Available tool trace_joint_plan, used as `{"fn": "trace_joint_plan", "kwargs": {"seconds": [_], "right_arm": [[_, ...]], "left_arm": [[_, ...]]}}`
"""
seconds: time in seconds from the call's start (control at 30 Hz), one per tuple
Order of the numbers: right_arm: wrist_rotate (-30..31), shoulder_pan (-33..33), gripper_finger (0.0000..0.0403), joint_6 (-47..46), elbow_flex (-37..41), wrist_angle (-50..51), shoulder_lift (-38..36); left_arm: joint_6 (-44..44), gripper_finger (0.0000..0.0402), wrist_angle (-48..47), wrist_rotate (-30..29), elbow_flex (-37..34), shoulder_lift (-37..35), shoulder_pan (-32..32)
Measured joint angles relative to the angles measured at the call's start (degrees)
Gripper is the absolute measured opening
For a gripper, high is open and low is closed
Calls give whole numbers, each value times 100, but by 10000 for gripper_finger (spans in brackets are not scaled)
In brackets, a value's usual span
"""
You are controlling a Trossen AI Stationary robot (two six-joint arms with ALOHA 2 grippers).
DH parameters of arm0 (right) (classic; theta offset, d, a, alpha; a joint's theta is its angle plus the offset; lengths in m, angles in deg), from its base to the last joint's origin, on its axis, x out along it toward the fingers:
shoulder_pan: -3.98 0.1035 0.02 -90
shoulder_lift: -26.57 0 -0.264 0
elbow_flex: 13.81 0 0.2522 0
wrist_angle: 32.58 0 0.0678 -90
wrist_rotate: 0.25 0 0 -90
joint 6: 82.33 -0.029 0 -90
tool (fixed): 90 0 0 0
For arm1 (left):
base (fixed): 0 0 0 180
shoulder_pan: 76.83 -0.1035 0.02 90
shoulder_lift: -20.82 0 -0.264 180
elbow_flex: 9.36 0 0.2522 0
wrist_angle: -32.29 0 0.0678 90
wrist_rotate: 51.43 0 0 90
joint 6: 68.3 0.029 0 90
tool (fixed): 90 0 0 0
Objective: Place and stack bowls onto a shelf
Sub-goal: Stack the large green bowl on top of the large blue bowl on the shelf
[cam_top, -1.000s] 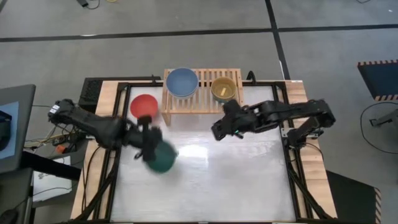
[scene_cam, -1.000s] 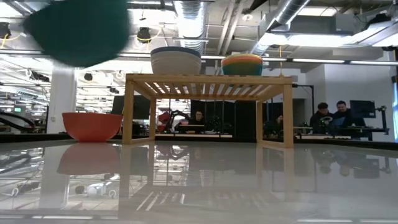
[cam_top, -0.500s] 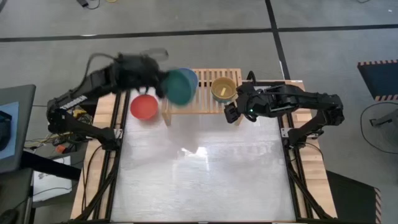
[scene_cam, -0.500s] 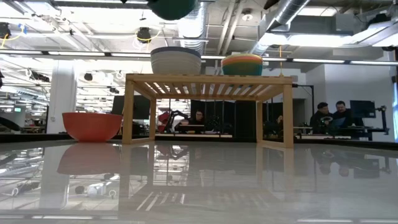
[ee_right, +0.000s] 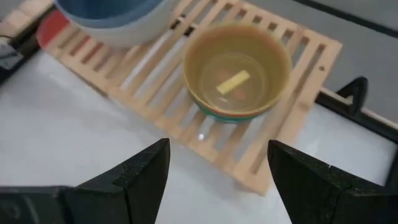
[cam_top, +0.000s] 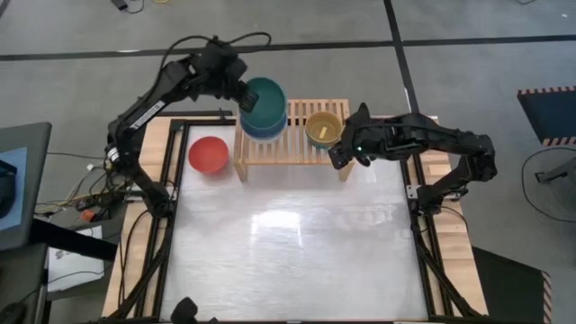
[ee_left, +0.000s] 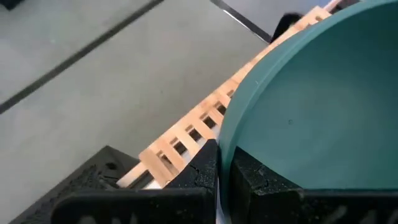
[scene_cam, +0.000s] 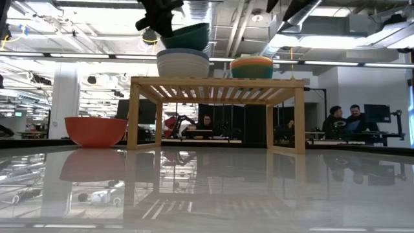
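Note:
My left gripper is shut on the dark green bowl, which sits tilted right over the blue bowl. The blue bowl is nested in the cream bowl on the left part of the wooden shelf. On the shelf's right part stands a stack of small bowls with the yellow bowl on top. The red bowl rests on the table left of the shelf. My right gripper hangs open over the table, in front of the shelf's right end. My left gripper holds the green bowl by its rim on the bowl's left side, one finger inside and one outside. The fingers come from above, slanting in from the far left. The bowl is tilted, its bottom level with the blue bowl's rim; whether they touch, I cannot tell.
The shelf stands at the table's far edge, with a bare stretch of slats between the two stacks. The white tabletop in front of it is bare. People sit at desks in the room behind.
My left gripper has carried the green bowl up from above the table's left middle, toward the far edge, then down over the blue bowl on the shelf. My right gripper has moved toward the far edge, close to the shelf's right end.

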Motion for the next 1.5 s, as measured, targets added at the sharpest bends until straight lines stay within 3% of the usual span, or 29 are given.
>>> {"fn": "trace_joint_plan", "kwargs": {"seconds": [0.27, 0.47, 0.77, 0.97, 1.13, 1.5], "right_arm": [[84, -92, 295, -6, 0, 151, 0], [102, -93, 295, 27, 0, 156, 0], [66, -37, 295, -17, 0, 156, 0], [48, 158, 295, -198, 0, 157, 0], [93, 316, 295, -323, 0, 157, 0], [113, 532, 295, -534, 0, 214, 4]], "left_arm": [[41, 0, -387, 863, 51, 320, -319], [22, 8, -479, 1149, 50, 356, -397], [-169, 111, -712, 1317, 50, 333, -394], [-124, 164, -749, 719, 50, 100, -408], [40, 174, -799, -219, 53, 0, -408], [-43, 171, -684, -195, -657, 22, -224]]}}
